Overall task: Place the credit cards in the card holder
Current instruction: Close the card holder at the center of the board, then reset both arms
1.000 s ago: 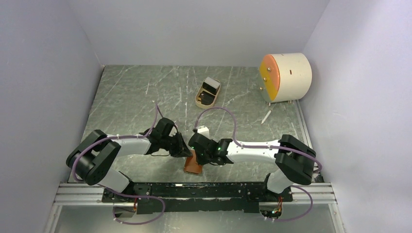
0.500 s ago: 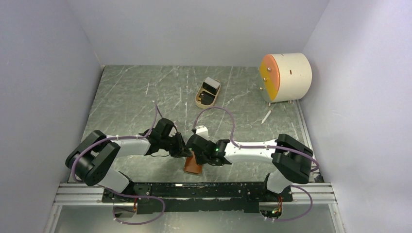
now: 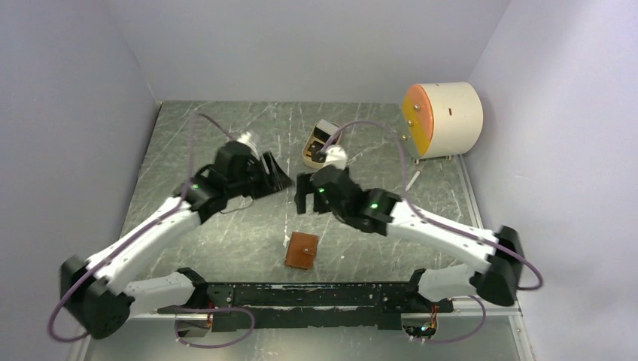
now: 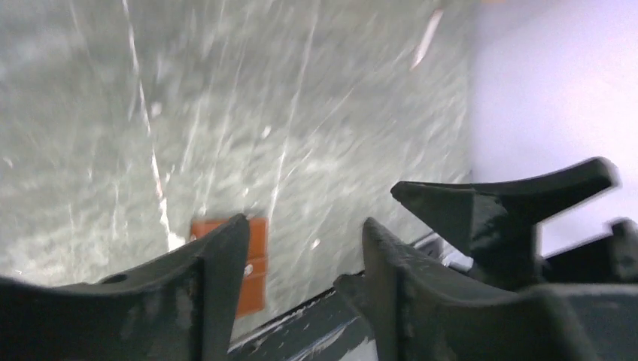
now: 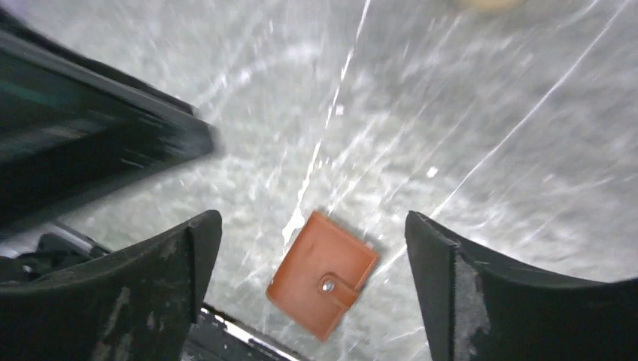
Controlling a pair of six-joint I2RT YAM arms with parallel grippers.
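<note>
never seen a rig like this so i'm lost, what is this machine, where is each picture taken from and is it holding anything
This is a robot: two white-and-black jointed arms bolted at the near edge of a grey marbled table, each ending in a two-finger claw. The wide picture comes from a fixed camera above and behind the arms. The other two come from a camera on each wrist, looking out past that arm's own black fingers. On the table lie a closed reddish-brown square leather wallet, a tan oval tray holding dark and whitish cards, a cream cylinder with an orange face and a small white stick. The left claw and the right claw are both open and hold nothing.
</note>
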